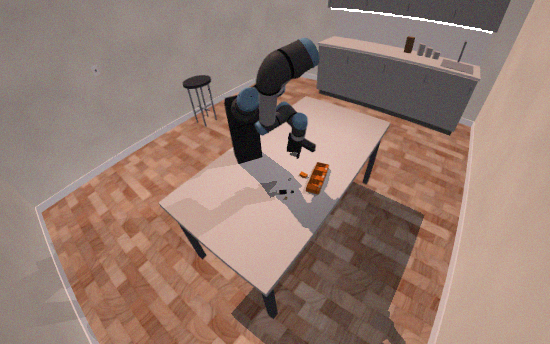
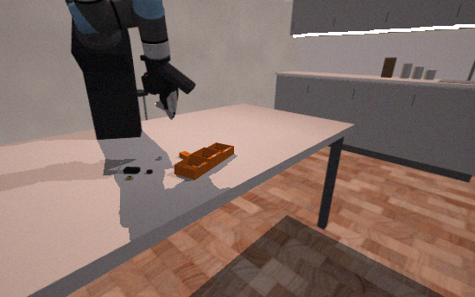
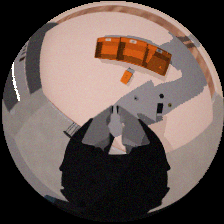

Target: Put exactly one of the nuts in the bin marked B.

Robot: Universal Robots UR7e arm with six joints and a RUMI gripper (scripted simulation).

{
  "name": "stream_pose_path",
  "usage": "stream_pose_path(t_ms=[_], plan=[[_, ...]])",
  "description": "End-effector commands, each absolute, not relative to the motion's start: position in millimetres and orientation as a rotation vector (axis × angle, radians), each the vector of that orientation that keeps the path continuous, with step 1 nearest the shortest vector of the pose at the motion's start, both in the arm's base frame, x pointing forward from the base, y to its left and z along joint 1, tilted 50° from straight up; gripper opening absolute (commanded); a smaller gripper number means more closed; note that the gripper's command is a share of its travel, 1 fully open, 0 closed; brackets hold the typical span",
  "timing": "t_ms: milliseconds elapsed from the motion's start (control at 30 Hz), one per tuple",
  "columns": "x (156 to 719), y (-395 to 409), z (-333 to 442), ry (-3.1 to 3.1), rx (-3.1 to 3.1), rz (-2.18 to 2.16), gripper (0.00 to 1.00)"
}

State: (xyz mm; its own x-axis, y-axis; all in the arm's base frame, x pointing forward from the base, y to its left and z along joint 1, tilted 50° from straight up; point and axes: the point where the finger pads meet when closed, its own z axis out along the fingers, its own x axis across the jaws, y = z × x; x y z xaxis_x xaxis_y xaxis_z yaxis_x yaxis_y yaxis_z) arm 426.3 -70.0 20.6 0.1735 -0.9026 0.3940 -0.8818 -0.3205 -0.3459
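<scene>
An orange row of three bins (image 1: 318, 177) (image 2: 205, 160) (image 3: 132, 52) lies on the table (image 1: 250, 240) (image 2: 276, 125); I cannot read the letters on them. A small orange piece (image 1: 303, 174) (image 2: 184, 154) (image 3: 126, 77) lies beside it. Several small parts lie in the arm's shadow: a black block (image 1: 283, 192) (image 2: 132, 168) (image 3: 159, 106), a brass nut (image 2: 129, 177), and a dark nut (image 2: 149, 171). My gripper (image 1: 297, 155) (image 2: 171, 114) (image 3: 114, 106) is shut and empty. It hangs above the table, behind the bins and apart from the parts.
The robot's dark base column (image 1: 244, 135) (image 2: 112, 95) stands at the table's back edge. A stool (image 1: 197, 82) stands on the floor behind it. A kitchen counter (image 1: 395, 80) (image 2: 384, 104) runs along the far wall.
</scene>
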Motion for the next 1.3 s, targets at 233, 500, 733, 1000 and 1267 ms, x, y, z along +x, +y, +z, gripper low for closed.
stream_pose_path(t_ms=[233, 500, 733, 1000, 1267], plan=[[414, -86, 55, 1.975, -2.122, -1.049, 0.04], [405, -94, 74, 2.04, -1.975, -1.139, 0.04], [398, -98, 87, 2.064, -1.911, -1.173, 0.04], [398, -98, 87, 2.058, -1.926, -1.164, 0.04], [398, -98, 87, 2.057, -1.928, -1.163, 0.04]])
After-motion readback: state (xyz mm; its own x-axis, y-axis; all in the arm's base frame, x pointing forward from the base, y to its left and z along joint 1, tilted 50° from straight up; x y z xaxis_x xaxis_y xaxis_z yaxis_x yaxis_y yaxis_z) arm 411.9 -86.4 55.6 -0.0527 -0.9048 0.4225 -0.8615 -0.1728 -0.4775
